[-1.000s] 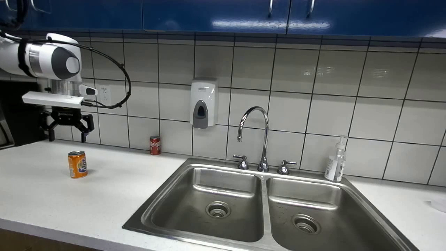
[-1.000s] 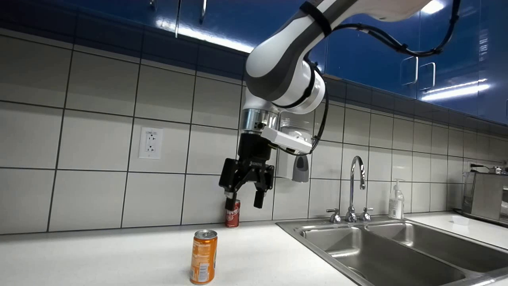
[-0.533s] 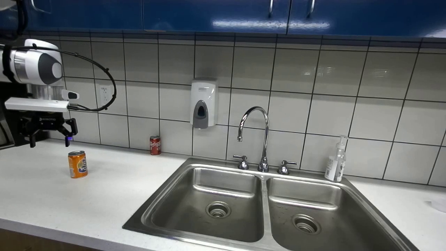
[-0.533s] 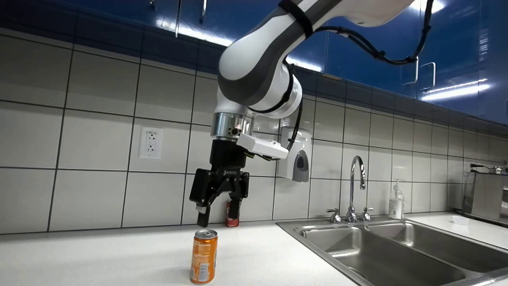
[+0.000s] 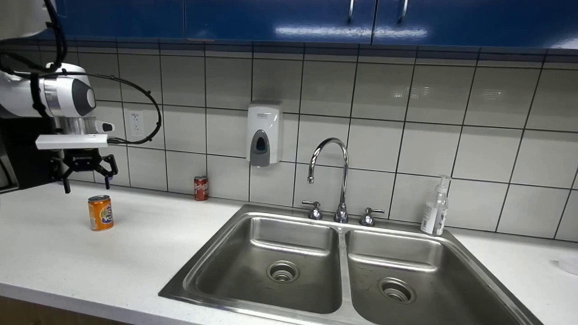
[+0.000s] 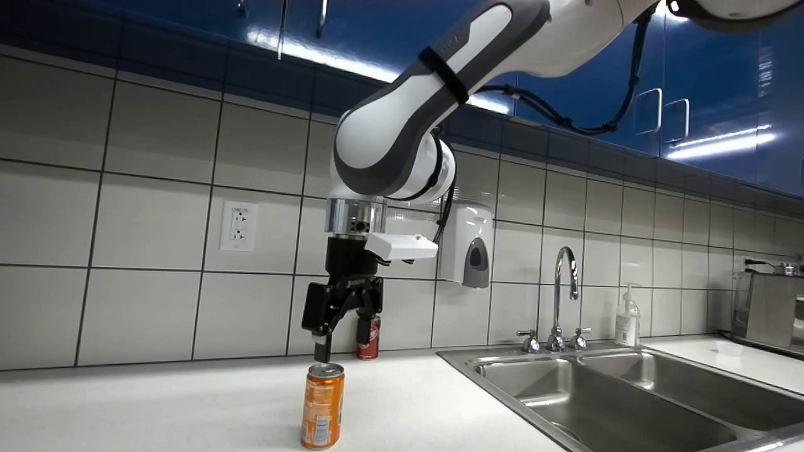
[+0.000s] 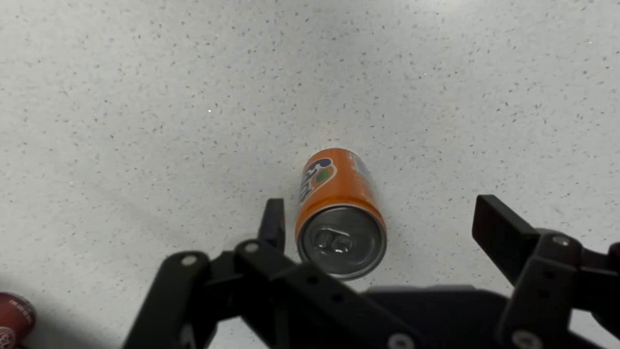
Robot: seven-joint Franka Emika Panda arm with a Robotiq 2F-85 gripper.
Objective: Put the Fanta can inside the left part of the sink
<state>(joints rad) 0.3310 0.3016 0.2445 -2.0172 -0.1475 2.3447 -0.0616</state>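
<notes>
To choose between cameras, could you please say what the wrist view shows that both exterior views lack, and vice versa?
Only the wrist view shows the counter as speckled, and the Fanta can between the fingers of the open pincer. Only the exterior views show the sink, tap, soap dispenser and cupboards. All share counter, pincer, Fanta can and red can.

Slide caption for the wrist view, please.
Upright Fanta can seen between the fingers of the open claw, red can cut off at lower left.

the fanta can [image 7: 345,184] is smooth metal, the left sink basin [image 5: 253,266] satin steel, the faucet [image 5: 344,180] polished chrome, cabinets [image 5: 280,18] glossy.
</notes>
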